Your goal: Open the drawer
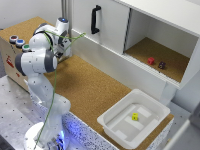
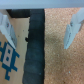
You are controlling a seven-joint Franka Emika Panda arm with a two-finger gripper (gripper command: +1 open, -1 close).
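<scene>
Open gripper (image 2: 40,29) poised over the cork worktop (image 1: 90,87), fingers spread and holding nothing — a black handle (image 1: 95,19) sits right between them, so a good approach likely squares the jaws around that bar before closing.

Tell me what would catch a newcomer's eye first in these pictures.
The white robot arm stands out at the exterior view's left, bent over the cork-topped counter. At the lower right sits a white tray holding a small yellow cube. Behind, the white cabinet has a black handle and an open compartment with two small blocks.
</scene>
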